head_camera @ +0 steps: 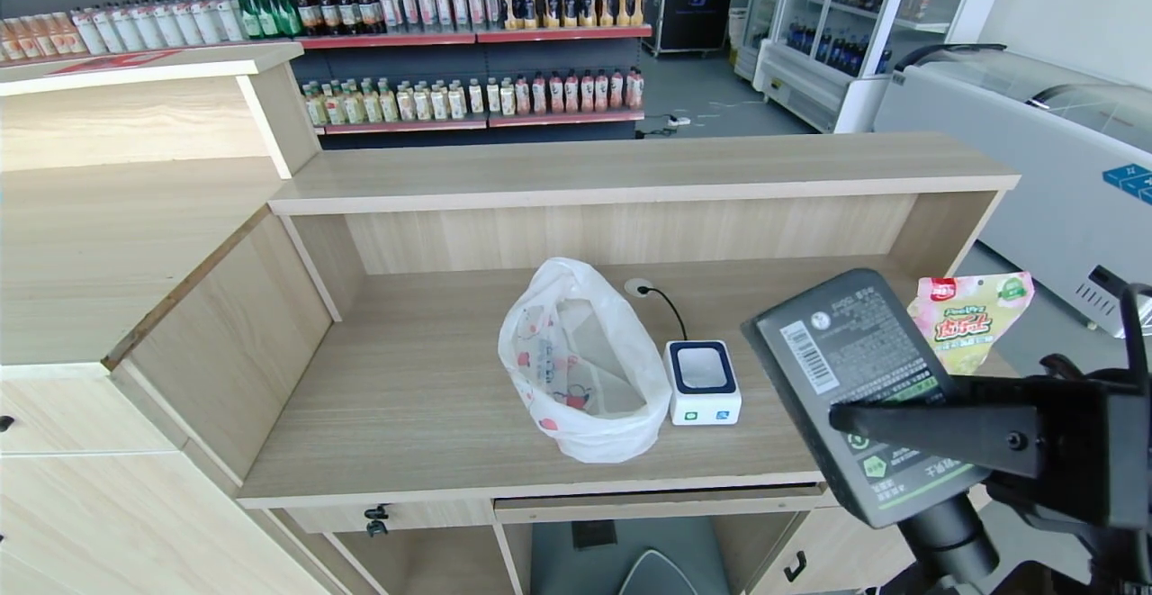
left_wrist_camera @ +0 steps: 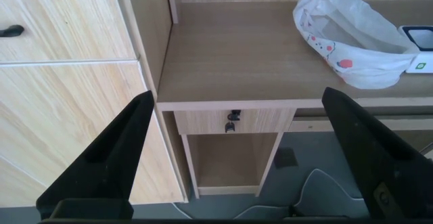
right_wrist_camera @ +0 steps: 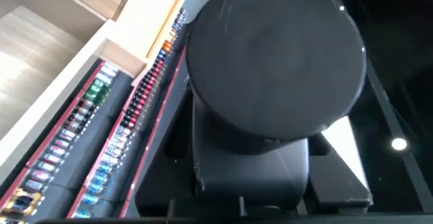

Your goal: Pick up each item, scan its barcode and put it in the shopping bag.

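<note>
Far behind the counter point(head_camera: 405, 415) stand shelves of bottles point(head_camera: 468, 10). On the counter, a white shopping bag point(head_camera: 580, 365) sits with its mouth open and facing up. Just beside it on the right is a small white scanner point(head_camera: 704, 382), and its black cable point(head_camera: 666, 307) runs to a hole in the counter. Right of the scanner, a dark bottle point(head_camera: 837, 343) is up in the air with its barcode point(head_camera: 807, 356) facing up. A pink and green snack pouch point(head_camera: 972, 320) is near the counter's right end. The left gripper point(left_wrist_camera: 237, 99) hangs low in front of the counter, near a small drawer point(left_wrist_camera: 232, 121). Its jaws are wide apart and hold nothing. The right gripper point(head_camera: 846, 419) is up high at the counter's right side, jaws clamped on the dark bottle.
</note>
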You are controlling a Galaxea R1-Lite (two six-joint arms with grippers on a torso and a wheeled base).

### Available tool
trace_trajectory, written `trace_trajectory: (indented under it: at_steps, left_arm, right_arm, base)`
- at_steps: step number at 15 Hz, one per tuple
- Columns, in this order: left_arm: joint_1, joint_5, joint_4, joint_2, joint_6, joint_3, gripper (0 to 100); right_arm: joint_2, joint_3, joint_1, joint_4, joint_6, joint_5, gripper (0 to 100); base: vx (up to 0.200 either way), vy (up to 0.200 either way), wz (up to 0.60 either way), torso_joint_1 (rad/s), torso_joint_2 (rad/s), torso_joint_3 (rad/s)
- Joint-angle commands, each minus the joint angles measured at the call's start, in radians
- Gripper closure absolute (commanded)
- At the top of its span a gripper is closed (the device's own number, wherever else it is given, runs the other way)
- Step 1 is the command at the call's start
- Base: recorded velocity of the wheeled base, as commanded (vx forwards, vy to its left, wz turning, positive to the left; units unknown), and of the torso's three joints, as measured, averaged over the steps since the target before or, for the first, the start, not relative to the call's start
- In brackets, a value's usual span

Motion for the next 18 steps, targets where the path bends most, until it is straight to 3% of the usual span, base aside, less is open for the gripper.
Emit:
trace_trajectory:
  at_steps: [1, 7, 18]
  left_arm:
    - [0.000, 0.000, 0.000, 0.002, 0.000, 0.000, 0]
    - [0.000, 0.000, 0.000, 0.002, 0.000, 0.000, 0]
    - [0.000, 0.000, 0.000, 0.002, 0.000, 0.000, 0]
  right_arm:
    - [0.016, -0.008, 0.065, 0.001, 0.002, 0.000, 100]
    - [0.034, 0.003, 0.205, 0.000, -0.029, -0.003, 100]
    - [0.041, 0.007, 0.205, 0.006, -0.036, -0.004, 100]
  base:
    - [0.000, 0.000, 0.00, 0.000, 0.00, 0.000]
    - [0.000, 0.000, 0.00, 0.000, 0.00, 0.000]
    - [0.000, 0.000, 0.00, 0.000, 0.00, 0.000]
